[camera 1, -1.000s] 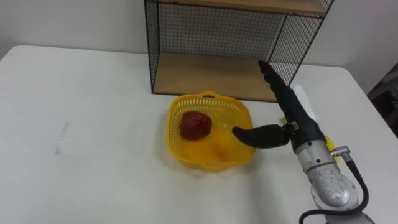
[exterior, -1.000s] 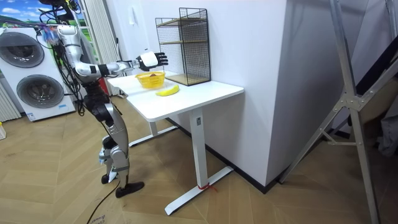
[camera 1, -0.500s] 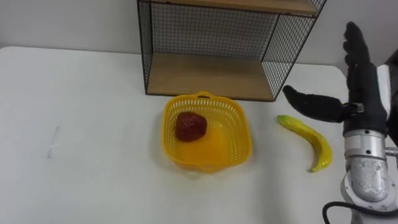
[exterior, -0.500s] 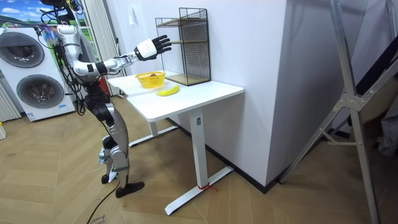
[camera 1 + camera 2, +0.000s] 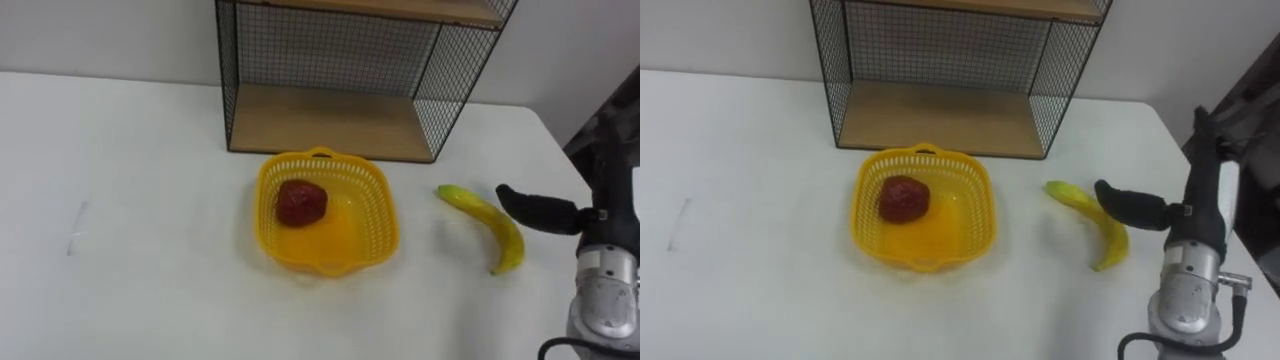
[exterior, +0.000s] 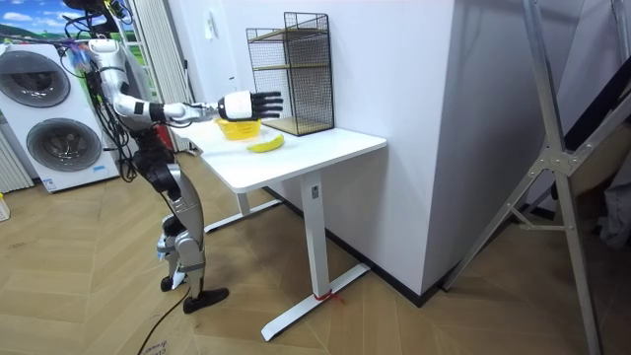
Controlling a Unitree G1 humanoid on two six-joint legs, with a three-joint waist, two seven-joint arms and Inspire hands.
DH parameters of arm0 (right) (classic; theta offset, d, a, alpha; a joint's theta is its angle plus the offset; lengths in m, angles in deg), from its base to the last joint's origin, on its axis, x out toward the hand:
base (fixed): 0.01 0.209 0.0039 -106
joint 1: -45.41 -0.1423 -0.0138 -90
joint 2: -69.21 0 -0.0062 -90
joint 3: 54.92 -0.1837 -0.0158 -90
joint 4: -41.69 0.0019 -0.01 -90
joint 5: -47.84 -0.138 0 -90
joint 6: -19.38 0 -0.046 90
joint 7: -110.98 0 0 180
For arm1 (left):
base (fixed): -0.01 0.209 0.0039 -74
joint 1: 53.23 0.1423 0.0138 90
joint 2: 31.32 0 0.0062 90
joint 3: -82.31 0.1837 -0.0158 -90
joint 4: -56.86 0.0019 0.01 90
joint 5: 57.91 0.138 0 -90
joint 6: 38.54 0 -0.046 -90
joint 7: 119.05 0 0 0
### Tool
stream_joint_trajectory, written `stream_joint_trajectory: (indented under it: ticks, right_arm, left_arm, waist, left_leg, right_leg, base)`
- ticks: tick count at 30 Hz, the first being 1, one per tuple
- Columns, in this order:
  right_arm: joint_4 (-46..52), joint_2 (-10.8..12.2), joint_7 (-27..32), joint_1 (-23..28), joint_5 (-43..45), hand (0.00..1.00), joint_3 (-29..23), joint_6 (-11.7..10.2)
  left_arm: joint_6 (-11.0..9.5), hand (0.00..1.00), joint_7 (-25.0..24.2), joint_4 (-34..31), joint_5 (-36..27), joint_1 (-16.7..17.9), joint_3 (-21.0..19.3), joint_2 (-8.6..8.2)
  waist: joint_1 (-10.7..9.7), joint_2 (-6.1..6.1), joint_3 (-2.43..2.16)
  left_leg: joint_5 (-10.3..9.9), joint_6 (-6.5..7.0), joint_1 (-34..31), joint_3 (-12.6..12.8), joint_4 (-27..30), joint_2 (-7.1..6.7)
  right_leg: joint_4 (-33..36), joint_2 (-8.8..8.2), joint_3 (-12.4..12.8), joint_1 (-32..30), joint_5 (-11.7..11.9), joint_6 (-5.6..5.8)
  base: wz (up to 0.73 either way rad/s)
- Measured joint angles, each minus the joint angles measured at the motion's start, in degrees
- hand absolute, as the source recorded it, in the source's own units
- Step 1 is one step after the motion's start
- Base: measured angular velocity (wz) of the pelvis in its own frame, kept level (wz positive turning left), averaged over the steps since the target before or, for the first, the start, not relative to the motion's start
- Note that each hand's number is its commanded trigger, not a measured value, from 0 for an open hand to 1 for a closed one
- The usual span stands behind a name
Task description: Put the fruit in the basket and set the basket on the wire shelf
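basket [image 5: 384, 228] mid-tabletop before shelf [image 5: 330, 121]: red fruit [image 5: 301, 202] inside | banana [image 5: 491, 226] on tabletop, right of it | right hand [image 5: 1200, 205] near right edge, fingers straight, empty

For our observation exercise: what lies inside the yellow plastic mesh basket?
One dark red round fruit lies in the yellow plastic mesh basket, towards its left side. The floor beneath it is bare.

There is one white table [image 5: 140, 150]. On it are one yellow basket [image 5: 384, 208], near the middle, and one black wire shelf [image 5: 330, 122] at the back edge. One red fruit [image 5: 301, 202] lies in the basket. One banana [image 5: 490, 225] lies near the right edge. Away from the table stand two washing machines [image 6: 61, 138].
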Motion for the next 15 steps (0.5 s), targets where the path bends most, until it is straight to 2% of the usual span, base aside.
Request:
stream_joint_trajectory:
  ticks: [2,6,11,15]
  right_arm:
    - [-2.5,-1.2,-1.2,-1.1,-0.8,0.00,0.0,1.3]
    - [-7.8,-2.8,-4.3,-4.0,-0.4,0.00,0.3,1.4]
    - [-13.3,-2.9,-9.2,-5.9,-0.1,0.00,0.6,1.8]
    - [-15.7,-2.9,-13.5,-6.8,0.0,0.00,0.6,3.5]
  left_arm:
    - [0.1,0.00,0.0,0.0,0.0,0.0,0.0,0.00]
    - [0.9,0.00,0.0,-0.1,0.7,0.0,-0.1,0.04]
    - [1.1,0.00,-0.1,-0.9,0.7,0.1,-0.1,0.13]
    - [1.1,0.00,-0.1,-1.8,0.7,0.1,-0.2,0.21]
  waist:
    - [0.1,0.17,-0.04]
    - [0.3,0.35,-0.08]
    - [0.9,0.10,-0.09]
    - [1.6,-0.27,0.15]
  left_leg:
    - [0.0,0.00,0.1,0.0,0.0,0.01]
    - [0.0,0.00,0.3,0.1,0.2,0.03]
    - [0.2,-0.02,0.5,0.2,0.2,0.03]
    - [0.2,-0.04,0.4,0.1,0.2,0.02]
  right_leg:
    - [0.0,0.02,0.0,0.0,0.0,0.00]
    - [0.1,0.03,-0.1,0.1,0.0,-0.01]
    - [0.2,-0.03,-0.1,0.2,0.0,-0.02]
    - [0.2,-0.06,-0.1,0.1,0.0,-0.08]
  base:
    - [0.00]
    - [0.00]
    - [0.00]
    - [0.00]
